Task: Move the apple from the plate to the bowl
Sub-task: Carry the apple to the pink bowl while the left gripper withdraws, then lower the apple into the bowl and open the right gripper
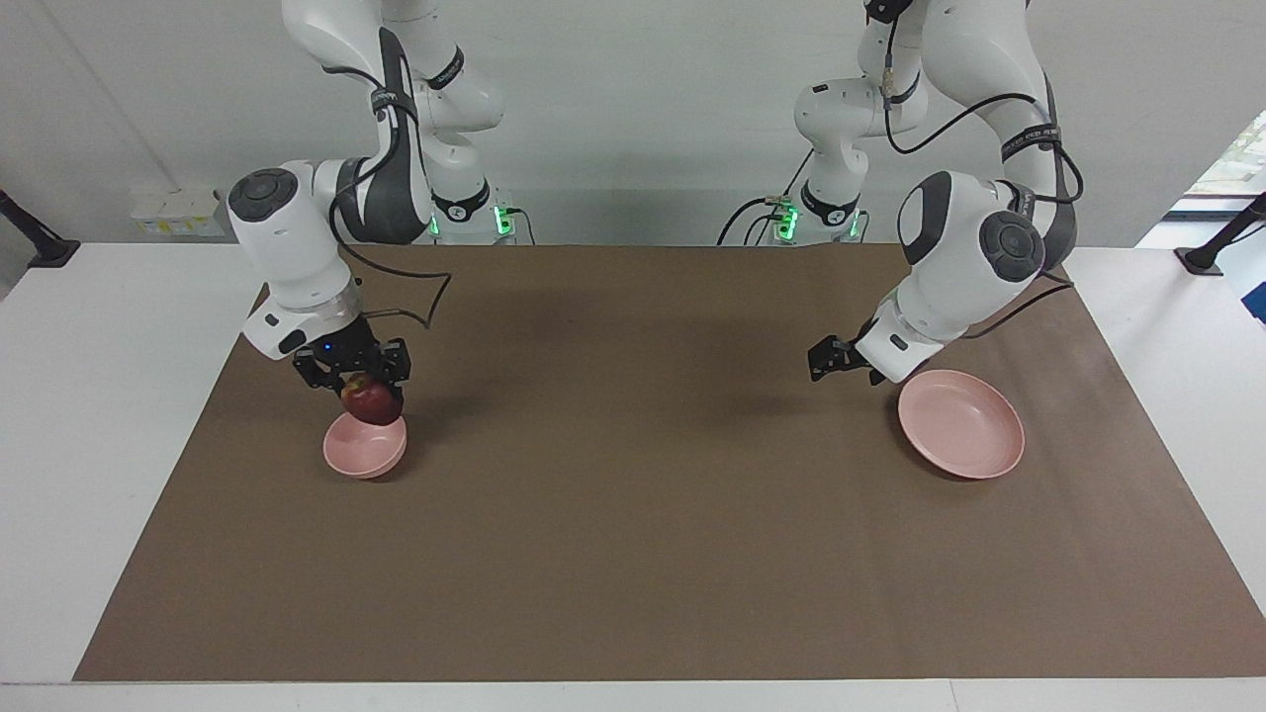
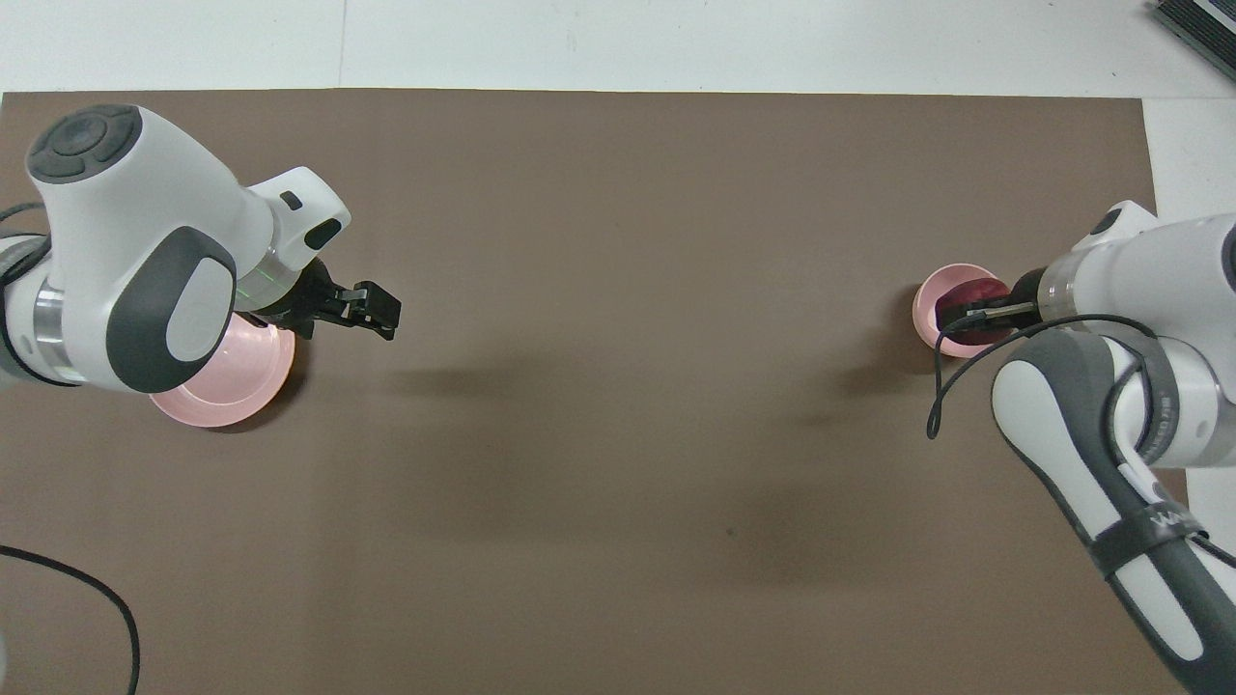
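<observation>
My right gripper [image 1: 362, 382] is shut on the dark red apple [image 1: 374, 402] and holds it just above the small pink bowl [image 1: 362, 452], at the right arm's end of the table. In the overhead view the right gripper [image 2: 969, 314] and the apple [image 2: 977, 292] cover most of the bowl [image 2: 927, 311]. The wide pink plate [image 1: 964, 432] lies bare at the left arm's end. My left gripper [image 1: 827, 358] hangs in the air beside the plate, toward the table's middle. In the overhead view the left gripper [image 2: 379, 311] shows, and the left arm hides part of the plate [image 2: 243, 378].
A brown mat [image 1: 633, 514] covers most of the white table [image 1: 89, 415]. A black cable [image 2: 87, 598] fixed to the left arm hangs over the mat's corner near the left arm's base.
</observation>
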You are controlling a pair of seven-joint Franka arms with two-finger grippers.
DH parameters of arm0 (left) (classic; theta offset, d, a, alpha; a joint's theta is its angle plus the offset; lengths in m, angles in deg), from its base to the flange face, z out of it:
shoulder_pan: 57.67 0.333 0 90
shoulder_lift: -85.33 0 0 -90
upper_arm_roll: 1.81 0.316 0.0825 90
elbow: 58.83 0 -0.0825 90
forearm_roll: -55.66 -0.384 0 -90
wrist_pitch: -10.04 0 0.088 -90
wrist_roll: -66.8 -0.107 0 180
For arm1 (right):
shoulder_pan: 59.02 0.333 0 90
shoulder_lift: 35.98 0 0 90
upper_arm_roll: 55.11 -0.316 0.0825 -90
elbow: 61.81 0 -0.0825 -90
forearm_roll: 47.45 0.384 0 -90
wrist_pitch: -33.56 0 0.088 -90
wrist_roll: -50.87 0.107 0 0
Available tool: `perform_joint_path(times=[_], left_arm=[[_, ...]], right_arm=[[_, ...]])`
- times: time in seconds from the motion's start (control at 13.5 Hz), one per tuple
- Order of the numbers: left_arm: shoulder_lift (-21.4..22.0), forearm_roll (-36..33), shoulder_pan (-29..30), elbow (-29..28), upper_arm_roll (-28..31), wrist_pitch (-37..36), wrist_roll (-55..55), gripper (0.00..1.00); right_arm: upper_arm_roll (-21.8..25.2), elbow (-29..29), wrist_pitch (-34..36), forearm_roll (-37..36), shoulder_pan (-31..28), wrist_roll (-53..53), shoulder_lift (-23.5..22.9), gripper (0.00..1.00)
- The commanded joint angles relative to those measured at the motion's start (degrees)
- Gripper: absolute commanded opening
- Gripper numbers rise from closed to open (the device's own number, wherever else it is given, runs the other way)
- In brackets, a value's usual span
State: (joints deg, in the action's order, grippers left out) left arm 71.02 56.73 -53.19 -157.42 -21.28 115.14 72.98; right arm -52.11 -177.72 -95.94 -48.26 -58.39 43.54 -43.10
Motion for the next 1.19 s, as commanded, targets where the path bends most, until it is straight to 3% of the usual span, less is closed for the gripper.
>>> perform_joint_path(times=[0.0,0.3,0.44,0.74,0.96,1.11], left_arm=[[2.87,-6.24,0.44,0.59,-0.57,0.29,-3.8,1.0],[8.76,-6.43,0.35,2.69,0.31,-5.66,-5.02,1.0],[8.77,-6.25,0.44,7.78,0.48,-12.51,-5.47,1.0],[9.56,-5.81,1.49,11.12,0.66,-19.21,-5.82,1.0],[10.69,-0.91,4.46,12.28,0.49,-21.25,-5.21,1.0],[11.05,-0.19,5.1,12.28,0.57,-21.16,-5.12,1.0]], right_arm=[[-0.19,2.44,-1.98,-3.58,-0.81,0.65,-3.16,0.0],[-0.1,3.59,-3.38,-4.2,-2.03,0.74,-5.8,0.0],[-0.1,3.5,-3.3,-4.2,-2.04,0.82,-5.89,0.0],[-0.28,3.06,-3.12,-4.11,-1.86,1.43,-6.69,0.0],[-0.28,2.88,-3.12,-3.94,-1.77,2.93,-7.74,0.0],[-0.28,2.88,-3.03,-3.94,-1.6,3.63,-7.74,0.14]])
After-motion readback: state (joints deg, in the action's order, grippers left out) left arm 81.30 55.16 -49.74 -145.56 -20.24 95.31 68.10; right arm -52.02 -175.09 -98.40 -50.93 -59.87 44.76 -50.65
